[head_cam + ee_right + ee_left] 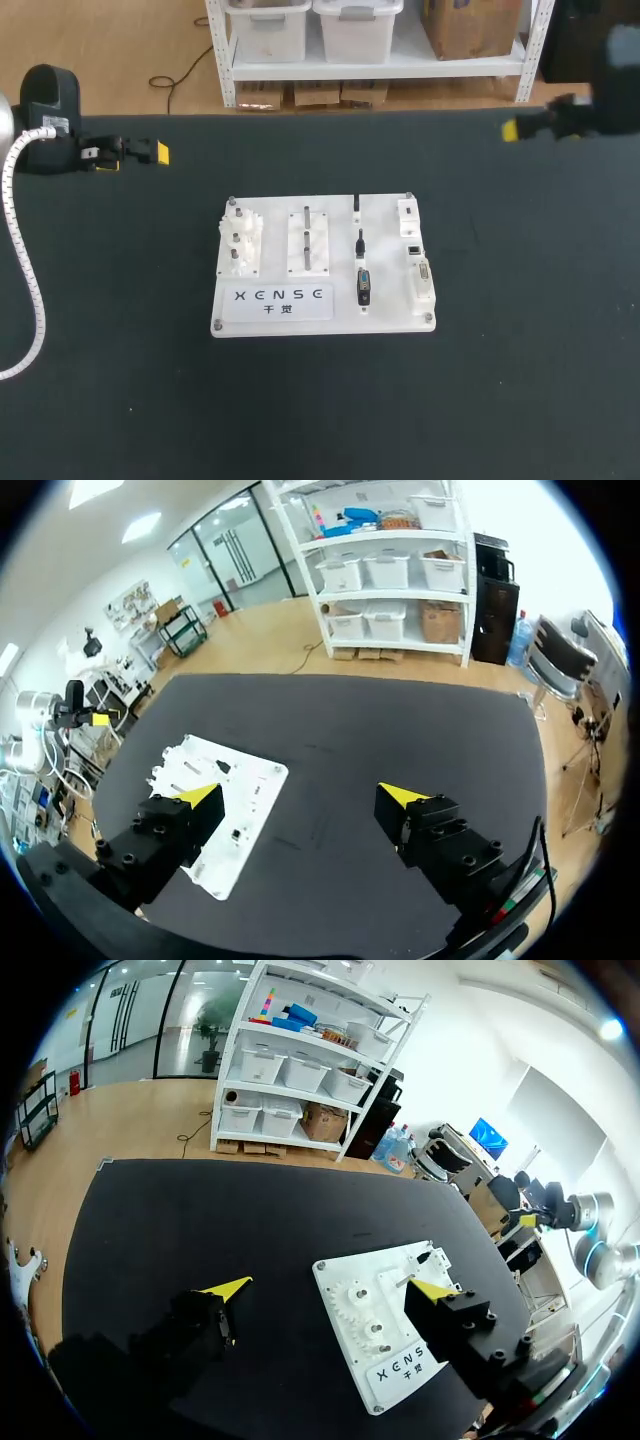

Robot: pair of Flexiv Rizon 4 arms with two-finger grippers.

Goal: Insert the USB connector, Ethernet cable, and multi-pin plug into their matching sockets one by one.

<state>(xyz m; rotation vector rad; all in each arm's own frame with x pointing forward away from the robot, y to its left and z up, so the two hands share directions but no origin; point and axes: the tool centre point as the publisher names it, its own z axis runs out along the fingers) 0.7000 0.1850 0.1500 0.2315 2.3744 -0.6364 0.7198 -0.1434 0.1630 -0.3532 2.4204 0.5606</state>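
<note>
Both tools are released and carry nothing: the left gripper [330,1288] has its yellow tips spread wide with only table and board between them, and the right gripper [300,795] is spread the same way. Each hangs well apart from the white board [385,300], which lies between the two arms. The three plugs rest on that board in one tight column. Judging by the sockets [415,250] lined up just beside them, I take them for the USB connector [356,205] farthest from me, the Ethernet cable [360,243] in the middle and the multi-pin plug [363,287] nearest. Each lies flat with its long axis running along the column, near edge to far edge. The multi-pin plug's broad body sits at the near end, but I cannot tell which end is its mating face. My worries are these. The plugs are so close that fingers this wide could nudge a neighbour while closing on one. A plug gripped slightly twisted would jam at its socket's mouth. I see nothing clamping the board, so a hard push might slide it. Both arms converging on one column could also clash.
</note>
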